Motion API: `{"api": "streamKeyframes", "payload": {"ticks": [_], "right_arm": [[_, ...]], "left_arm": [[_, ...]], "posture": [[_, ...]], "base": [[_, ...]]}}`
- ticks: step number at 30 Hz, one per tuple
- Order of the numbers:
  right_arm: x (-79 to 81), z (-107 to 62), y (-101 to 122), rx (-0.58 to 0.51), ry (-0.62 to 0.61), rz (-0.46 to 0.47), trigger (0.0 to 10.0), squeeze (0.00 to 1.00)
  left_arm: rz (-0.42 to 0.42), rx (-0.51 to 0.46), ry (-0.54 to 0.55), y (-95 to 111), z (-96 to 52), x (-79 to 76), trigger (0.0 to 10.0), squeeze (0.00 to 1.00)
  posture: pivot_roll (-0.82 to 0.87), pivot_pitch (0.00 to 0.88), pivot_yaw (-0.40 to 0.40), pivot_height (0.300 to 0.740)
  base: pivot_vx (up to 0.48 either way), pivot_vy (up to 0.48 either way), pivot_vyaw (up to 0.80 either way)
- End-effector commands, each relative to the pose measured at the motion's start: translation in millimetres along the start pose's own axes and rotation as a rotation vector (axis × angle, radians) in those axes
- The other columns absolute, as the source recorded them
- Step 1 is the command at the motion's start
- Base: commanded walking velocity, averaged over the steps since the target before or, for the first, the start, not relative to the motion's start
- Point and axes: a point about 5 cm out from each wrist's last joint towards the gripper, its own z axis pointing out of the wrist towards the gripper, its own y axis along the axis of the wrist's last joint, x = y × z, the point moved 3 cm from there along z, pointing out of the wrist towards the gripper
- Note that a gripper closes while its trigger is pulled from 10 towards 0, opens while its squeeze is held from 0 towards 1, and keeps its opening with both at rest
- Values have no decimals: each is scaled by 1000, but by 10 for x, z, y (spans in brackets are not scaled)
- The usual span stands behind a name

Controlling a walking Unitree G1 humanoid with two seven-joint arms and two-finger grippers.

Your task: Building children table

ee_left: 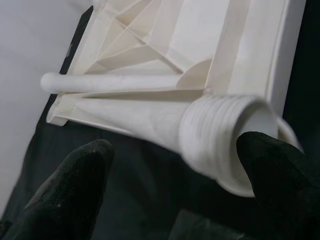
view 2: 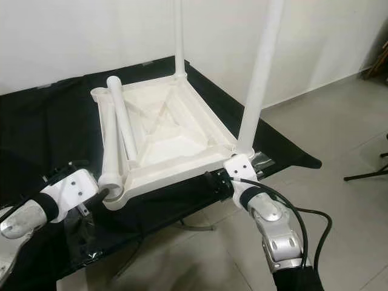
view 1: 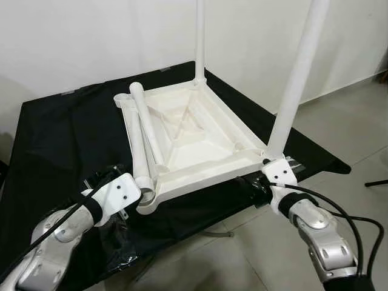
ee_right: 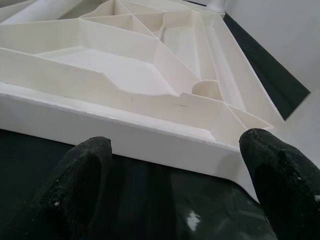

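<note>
Two loose legs (view 1: pixel 145 130) lie on the upturned tabletop (view 1: pixel 200 136); both claws, left claw (ee_left: pixel 170 185) and right claw (ee_right: pixel 175 190), seemingly spread.

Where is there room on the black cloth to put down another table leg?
The black cloth is bare on the robot's left of the upside-down tabletop, out to its far left corner. The near edge is crowded: the left tool is at the loose legs, the right tool by the tabletop's near right corner.
</note>
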Motion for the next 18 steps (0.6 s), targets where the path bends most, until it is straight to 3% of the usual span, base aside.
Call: {"api": "streamKeyframes", "payload": {"ticks": [1, 18], "right_arm": [[59, 11, 5, 4, 13, 1, 10000, 0], [91, 52, 70, -16, 8, 12, 10000, 0]], "left_arm": [[5, 36, 13, -45, 25, -15, 10000, 0], [102, 86, 111, -45, 190, -82, 10000, 0]], "posture": [[-44, 109, 40, 740], [-45, 119, 42, 740]], "base": [[0, 0, 0], [0, 0, 0]]}}
